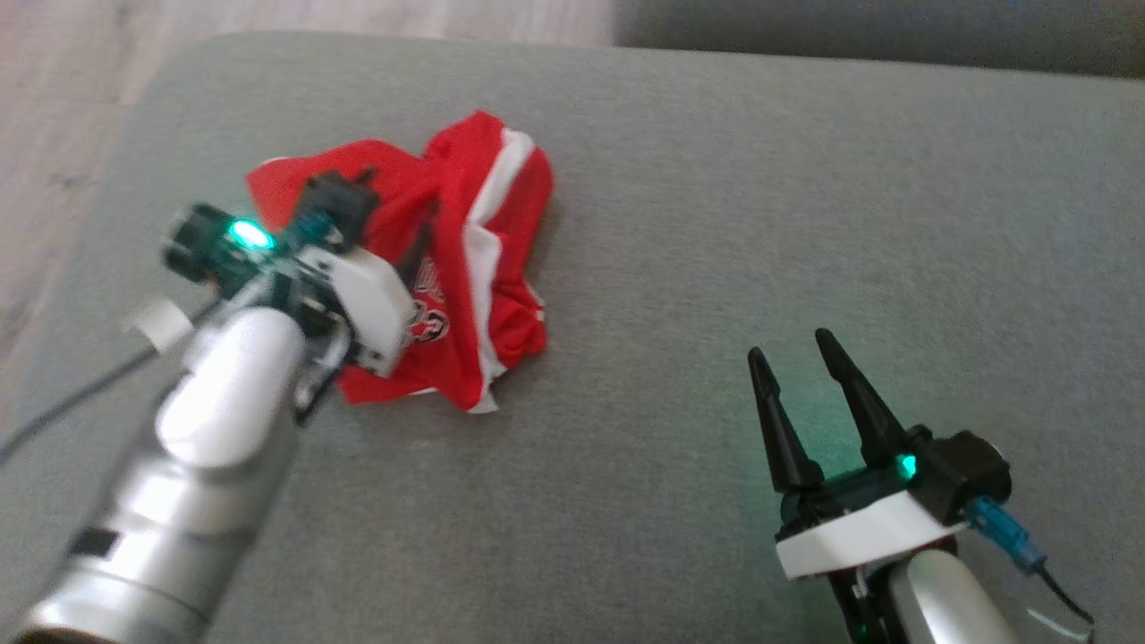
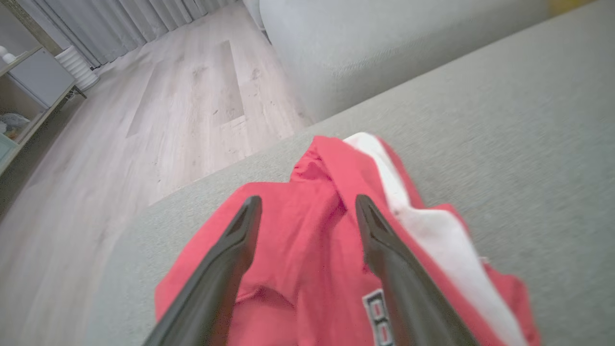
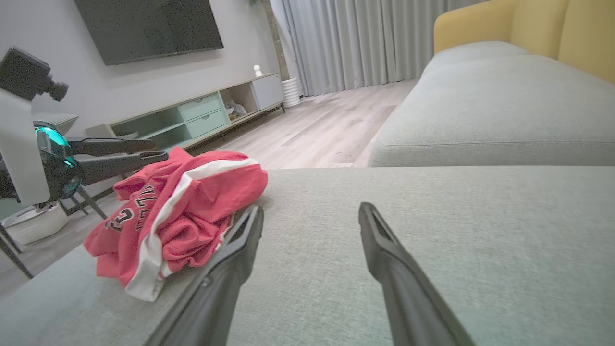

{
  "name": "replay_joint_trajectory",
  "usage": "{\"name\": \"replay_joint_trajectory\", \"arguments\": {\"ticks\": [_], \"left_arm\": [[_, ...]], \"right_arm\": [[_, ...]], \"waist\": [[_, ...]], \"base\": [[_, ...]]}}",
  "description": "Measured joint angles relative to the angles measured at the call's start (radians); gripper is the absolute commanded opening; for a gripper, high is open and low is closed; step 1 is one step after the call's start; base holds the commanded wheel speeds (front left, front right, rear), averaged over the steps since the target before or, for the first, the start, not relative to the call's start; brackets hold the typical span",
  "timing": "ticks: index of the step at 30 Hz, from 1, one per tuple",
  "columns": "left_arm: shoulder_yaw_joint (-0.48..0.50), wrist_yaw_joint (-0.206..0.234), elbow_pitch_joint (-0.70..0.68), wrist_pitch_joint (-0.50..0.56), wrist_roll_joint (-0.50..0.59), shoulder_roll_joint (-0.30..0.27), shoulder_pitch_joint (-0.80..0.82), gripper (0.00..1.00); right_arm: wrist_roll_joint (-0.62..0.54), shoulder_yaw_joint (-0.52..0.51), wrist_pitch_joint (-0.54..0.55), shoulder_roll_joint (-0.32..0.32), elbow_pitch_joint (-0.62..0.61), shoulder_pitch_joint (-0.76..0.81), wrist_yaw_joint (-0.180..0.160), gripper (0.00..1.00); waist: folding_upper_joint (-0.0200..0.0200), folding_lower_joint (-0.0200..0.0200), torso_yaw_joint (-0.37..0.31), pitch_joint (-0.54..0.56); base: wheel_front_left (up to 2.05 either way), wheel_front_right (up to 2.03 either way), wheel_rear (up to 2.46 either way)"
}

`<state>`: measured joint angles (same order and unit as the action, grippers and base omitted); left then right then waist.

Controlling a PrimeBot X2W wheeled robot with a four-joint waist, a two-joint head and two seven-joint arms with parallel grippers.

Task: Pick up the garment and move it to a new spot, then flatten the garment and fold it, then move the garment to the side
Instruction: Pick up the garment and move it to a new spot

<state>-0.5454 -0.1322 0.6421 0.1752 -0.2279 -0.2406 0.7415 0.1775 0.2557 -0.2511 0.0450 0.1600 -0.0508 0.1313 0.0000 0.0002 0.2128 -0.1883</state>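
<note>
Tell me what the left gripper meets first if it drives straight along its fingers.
Most likely the red garment: the left gripper, open, points at its raised fold. The right wrist view suggests it rides near the heap's top, so it may only skim.

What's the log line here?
stage: pre-grasp; left end effector: open over garment; right end effector: open, not touching; garment: crumpled on cushion

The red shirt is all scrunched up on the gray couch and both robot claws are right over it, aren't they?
Not quite. The red shirt is scrunched up on the gray couch, but just the left gripper is over it. The head view shows the right gripper off to the side, over bare cushion.
</note>
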Motion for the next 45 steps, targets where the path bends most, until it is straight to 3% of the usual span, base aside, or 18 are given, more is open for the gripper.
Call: {"name": "replay_joint_trajectory", "arguments": {"ticks": [4, 13, 14, 15, 20, 26, 28, 31, 38, 45], "left_arm": [[-0.044, 0.000, 0.086, 0.017, 0.000, -0.064, 0.070, 1.00], [-0.150, 0.000, 0.223, 0.095, -0.070, -0.067, 0.111, 1.00], [-0.150, 0.000, 0.223, 0.095, -0.070, -0.067, 0.111, 0.24], [-0.182, 0.000, 0.228, 0.109, -0.102, -0.067, 0.115, 0.00], [-0.195, 0.000, 0.228, 0.043, -0.147, -0.069, 0.117, 0.00], [-0.139, 0.025, 0.201, -0.201, -0.167, -0.062, 0.165, 0.00], [-0.074, 0.048, 0.179, -0.290, -0.225, -0.036, 0.174, 0.00], [-0.056, 0.060, 0.128, -0.376, -0.236, -0.022, 0.184, 0.00], [-0.055, 0.044, -0.023, -0.405, -0.240, -0.010, 0.185, 0.00], [-0.105, 0.043, -0.168, -0.330, -0.240, -0.010, 0.169, 0.00]], "right_arm": [[0.030, 0.005, 0.000, 0.000, 0.002, -0.023, 0.000, 1.00], [0.041, 0.013, 0.000, 0.001, 0.005, -0.026, 0.000, 1.00], [0.041, 0.013, 0.000, 0.001, 0.005, -0.026, 0.000, 1.00], [0.043, 0.013, 0.000, 0.001, 0.005, -0.026, 0.000, 1.00], [0.043, 0.010, 0.000, 0.001, 0.006, -0.026, 0.000, 1.00], [0.043, 0.011, 0.000, 0.001, 0.016, -0.022, 0.000, 1.00], [0.043, 0.013, 0.000, 0.001, 0.018, -0.017, 0.000, 1.00], [0.043, 0.009, 0.000, 0.001, 0.018, -0.016, 0.000, 1.00], [0.051, 0.006, 0.000, 0.001, 0.019, 0.029, 0.000, 1.00], [0.058, -0.003, 0.000, 0.001, 0.017, 0.024, 0.000, 1.00]], "waist": [[0.0000, 0.0000, -0.051, -0.031], [0.0000, -0.0001, -0.116, -0.055], [0.0000, -0.0001, -0.116, -0.055], [0.0000, -0.0002, -0.118, -0.050], [0.0000, -0.0002, -0.114, -0.040], [0.0000, -0.0003, -0.098, -0.001], [0.0000, -0.0003, -0.092, 0.020], [0.0000, -0.0003, -0.082, 0.050], [0.0000, -0.0005, -0.068, 0.105], [0.0001, -0.0003, -0.128, 0.112]], "base": [[0.00, 0.00, 0.00], [0.00, 0.00, 0.00], [0.00, 0.00, 0.00], [0.00, 0.00, 0.00], [0.00, 0.00, 0.00], [0.00, 0.00, 0.00], [0.00, 0.00, 0.00], [0.00, 0.00, 0.00], [0.00, 0.00, 0.00], [0.00, 0.00, 0.00]]}}
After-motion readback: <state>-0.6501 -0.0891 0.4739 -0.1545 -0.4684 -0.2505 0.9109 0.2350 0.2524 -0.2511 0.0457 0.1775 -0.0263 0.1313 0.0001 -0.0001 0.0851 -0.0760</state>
